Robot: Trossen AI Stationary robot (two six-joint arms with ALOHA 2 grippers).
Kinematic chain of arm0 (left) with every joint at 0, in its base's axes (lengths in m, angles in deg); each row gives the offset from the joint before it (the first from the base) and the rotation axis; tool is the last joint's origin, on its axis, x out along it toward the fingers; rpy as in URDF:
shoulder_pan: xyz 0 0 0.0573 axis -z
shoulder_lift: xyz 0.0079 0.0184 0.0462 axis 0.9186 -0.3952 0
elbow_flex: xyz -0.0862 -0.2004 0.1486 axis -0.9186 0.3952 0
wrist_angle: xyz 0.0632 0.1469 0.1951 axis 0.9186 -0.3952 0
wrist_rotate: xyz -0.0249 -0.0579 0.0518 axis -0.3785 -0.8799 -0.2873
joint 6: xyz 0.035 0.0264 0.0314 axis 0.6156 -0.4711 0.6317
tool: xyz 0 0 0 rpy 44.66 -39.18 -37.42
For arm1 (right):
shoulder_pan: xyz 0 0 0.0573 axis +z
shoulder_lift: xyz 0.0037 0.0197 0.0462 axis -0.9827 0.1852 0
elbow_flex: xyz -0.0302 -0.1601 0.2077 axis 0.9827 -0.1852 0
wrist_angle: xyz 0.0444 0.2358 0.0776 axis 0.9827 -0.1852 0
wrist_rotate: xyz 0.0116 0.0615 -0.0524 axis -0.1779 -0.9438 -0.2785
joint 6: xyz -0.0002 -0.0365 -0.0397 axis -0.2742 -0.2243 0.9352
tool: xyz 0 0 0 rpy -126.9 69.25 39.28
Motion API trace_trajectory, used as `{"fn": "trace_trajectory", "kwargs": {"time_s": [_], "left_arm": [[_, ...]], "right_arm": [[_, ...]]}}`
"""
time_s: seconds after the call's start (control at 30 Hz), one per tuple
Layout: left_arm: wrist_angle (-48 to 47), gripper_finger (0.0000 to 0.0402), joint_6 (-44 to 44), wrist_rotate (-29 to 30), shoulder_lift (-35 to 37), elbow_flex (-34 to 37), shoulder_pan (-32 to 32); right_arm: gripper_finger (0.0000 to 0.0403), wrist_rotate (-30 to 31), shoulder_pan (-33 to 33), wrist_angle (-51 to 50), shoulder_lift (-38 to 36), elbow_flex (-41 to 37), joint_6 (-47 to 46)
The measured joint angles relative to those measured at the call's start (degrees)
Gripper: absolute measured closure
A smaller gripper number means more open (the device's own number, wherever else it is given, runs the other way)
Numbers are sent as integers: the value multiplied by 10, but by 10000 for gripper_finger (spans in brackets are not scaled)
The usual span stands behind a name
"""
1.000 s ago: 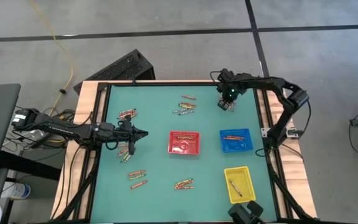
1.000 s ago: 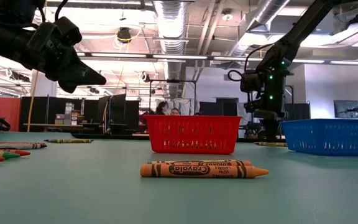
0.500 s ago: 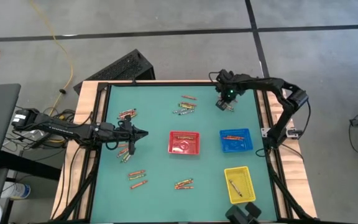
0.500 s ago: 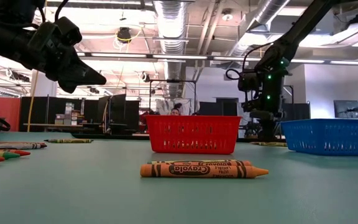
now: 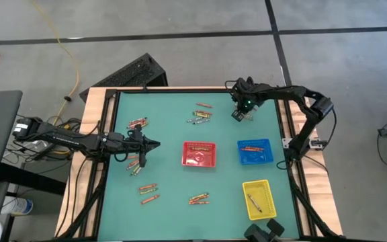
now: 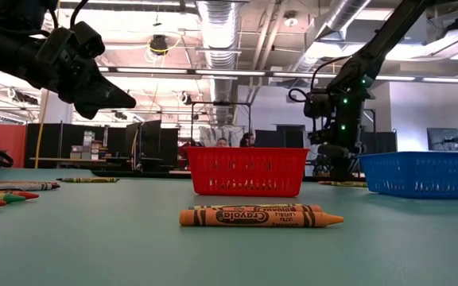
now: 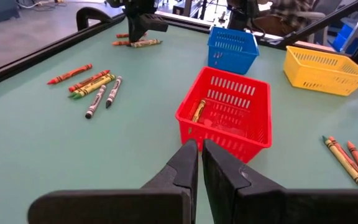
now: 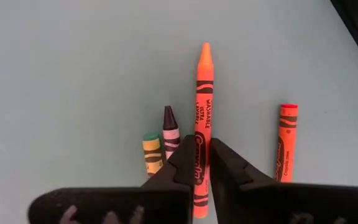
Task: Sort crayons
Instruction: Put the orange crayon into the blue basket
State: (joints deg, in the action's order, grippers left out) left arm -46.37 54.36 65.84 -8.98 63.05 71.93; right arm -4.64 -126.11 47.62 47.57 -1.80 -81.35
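Right gripper (image 5: 241, 115) at table's 1 o'clock corner, close to the black frame rail; fingers nearly together, straddling an orange crayon (image 8: 200, 130) lying flat on the mat; cannot tell if it's gripped. Purple crayon (image 8: 169, 129), yellow-green stub (image 8: 151, 153) and another orange one (image 8: 286, 142) just beside it.

Left gripper (image 5: 154, 143) at 9 o'clock, raised, fingers pressed together, holding nothing.

Open mat around centre. Teal table (image 5: 166, 181), smooth, wood border. Crayons (image 5: 201, 115) scattered at 12, 9 and 7 o'clock. Red tray (image 5: 199, 154) centre, blue tray (image 5: 254, 152) at 3, yellow tray (image 5: 259, 199) at 5; ribbed plastic. Beyond: grey concrete floor, ducted ceiling.
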Motion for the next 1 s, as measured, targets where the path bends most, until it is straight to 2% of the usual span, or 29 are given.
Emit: {"fn": "trace_trajectory", "kwargs": {"time_s": [0.13,0.4,0.7,0.83,1.0], "left_arm": [[0,391,-1,0,0,0,0],[0,391,-1,-4,0,0,0],[-22,391,6,-3,0,0,0],[-22,391,51,-1,0,0,0],[-21,391,143,2,0,0,-12]], "right_arm": [[394,2,3,-1,0,-8,4],[400,10,20,6,-22,-14,8],[402,-8,45,31,-145,-15,2],[402,-72,98,45,-206,-13,-8],[403,-117,218,91,-239,-13,-20]]}}
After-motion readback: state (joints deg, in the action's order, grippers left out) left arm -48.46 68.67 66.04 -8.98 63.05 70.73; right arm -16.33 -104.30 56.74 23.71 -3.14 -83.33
